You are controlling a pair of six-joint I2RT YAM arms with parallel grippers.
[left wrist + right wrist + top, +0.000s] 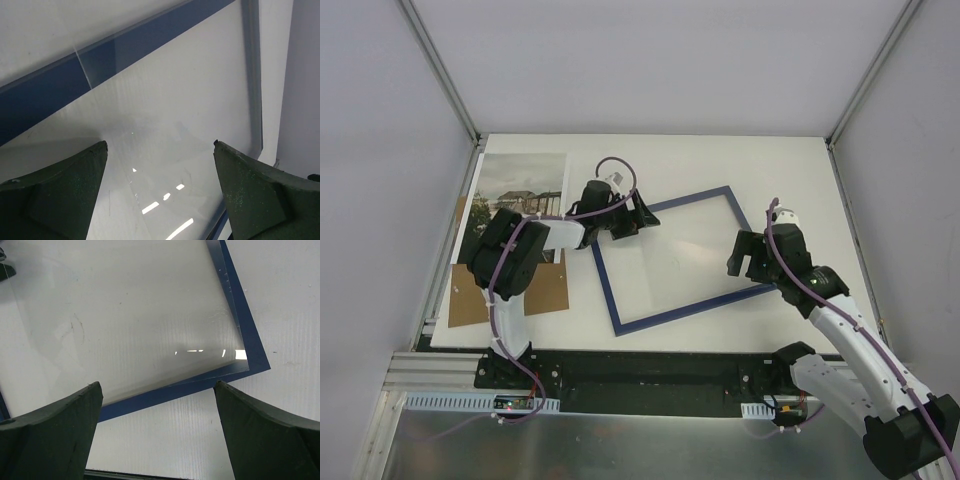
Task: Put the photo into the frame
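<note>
left gripper (638, 215) and right gripper (745, 258) both gaping, empty | I've got them flanking the frame (672, 262), navy side up, probably to flip it | photo (520, 185) sits far-left

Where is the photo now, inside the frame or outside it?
Outside. The photo lies at the left side of the table, apart from the frame; within the frame only the white table shows through.

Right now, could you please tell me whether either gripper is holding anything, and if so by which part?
Nothing is held: the left gripper and the right gripper are both open above the frame.
</note>
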